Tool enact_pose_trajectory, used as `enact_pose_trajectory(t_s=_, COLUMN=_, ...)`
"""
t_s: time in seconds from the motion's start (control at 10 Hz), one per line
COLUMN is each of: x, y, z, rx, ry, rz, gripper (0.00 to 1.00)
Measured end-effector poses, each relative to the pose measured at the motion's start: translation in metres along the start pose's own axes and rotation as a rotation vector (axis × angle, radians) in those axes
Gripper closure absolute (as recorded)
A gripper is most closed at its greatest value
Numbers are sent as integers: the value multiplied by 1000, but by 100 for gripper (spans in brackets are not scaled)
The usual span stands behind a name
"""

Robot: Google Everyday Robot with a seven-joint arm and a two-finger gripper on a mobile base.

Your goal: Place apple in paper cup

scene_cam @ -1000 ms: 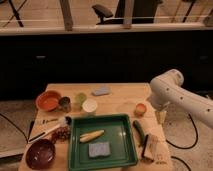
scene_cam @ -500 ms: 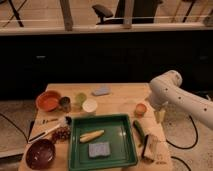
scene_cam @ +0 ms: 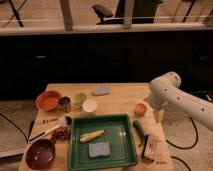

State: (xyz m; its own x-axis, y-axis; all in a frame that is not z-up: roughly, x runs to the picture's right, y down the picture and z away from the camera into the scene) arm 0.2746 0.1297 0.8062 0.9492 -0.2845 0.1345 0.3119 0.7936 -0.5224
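Observation:
The apple [scene_cam: 140,108], small and orange-red, rests on the wooden table [scene_cam: 120,100] right of centre. The paper cup [scene_cam: 90,106], short and white, stands to its left, just behind the green tray [scene_cam: 118,131]. My white arm reaches in from the right, with its elbow above the table's right edge. The gripper [scene_cam: 159,114] hangs down just right of the apple, open and holding nothing. It stands apart from the apple.
An orange bowl [scene_cam: 48,100], a dark metallic cup [scene_cam: 64,103] and a pale green cup [scene_cam: 80,98] stand at the left. The tray holds a yellow piece [scene_cam: 92,135] and a blue sponge [scene_cam: 99,149]. A dark bowl [scene_cam: 40,153], a cucumber [scene_cam: 139,131] and a brush [scene_cam: 149,148] lie along the front.

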Motion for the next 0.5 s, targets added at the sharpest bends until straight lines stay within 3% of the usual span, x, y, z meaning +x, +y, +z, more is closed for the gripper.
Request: enact_pose_trajectory(t_s=0.5, x=0, y=-8, z=17, rx=8, ry=-24, rz=-31, gripper=20)
